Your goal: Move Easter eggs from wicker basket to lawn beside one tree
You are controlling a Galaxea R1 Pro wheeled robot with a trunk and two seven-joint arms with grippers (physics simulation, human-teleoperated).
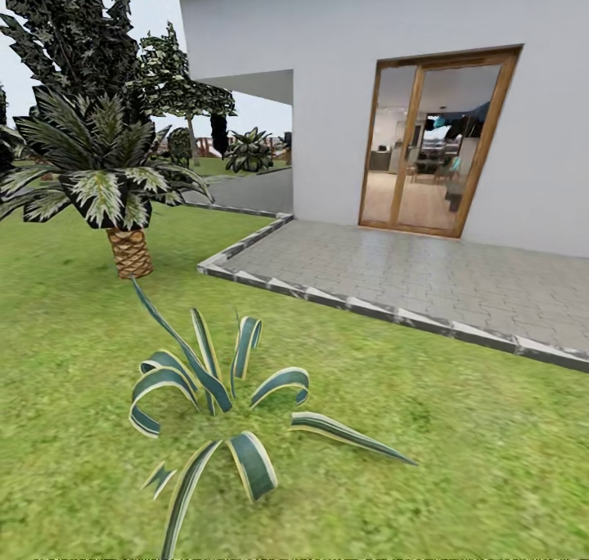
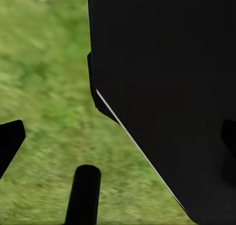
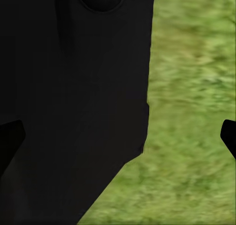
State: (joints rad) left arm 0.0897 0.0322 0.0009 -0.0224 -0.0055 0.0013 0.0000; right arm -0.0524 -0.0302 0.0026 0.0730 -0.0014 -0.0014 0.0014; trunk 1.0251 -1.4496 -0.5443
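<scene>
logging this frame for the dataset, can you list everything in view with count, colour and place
mottled green grass lawn: one, green, across the foreground
striped agave plant with curling leaves: one, blue-green with cream edges, on the lawn, lower left
short palm with scaly brown trunk: one, dark green and white fronds, left on the lawn
dark leafy trees: at least two, upper left
grey paved patio: one, right of centre, against the house
white house wall: one, upper right
wood-framed glass door: one, brown, in the wall
left hand: black fingertips apart, over grass
right hand: black fingertips apart, over grass

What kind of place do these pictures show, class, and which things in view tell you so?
A house garden, most likely: mown lawn, a small palm and a striped-leaf plant, beside a paved patio with glazed wooden doors.
</scene>
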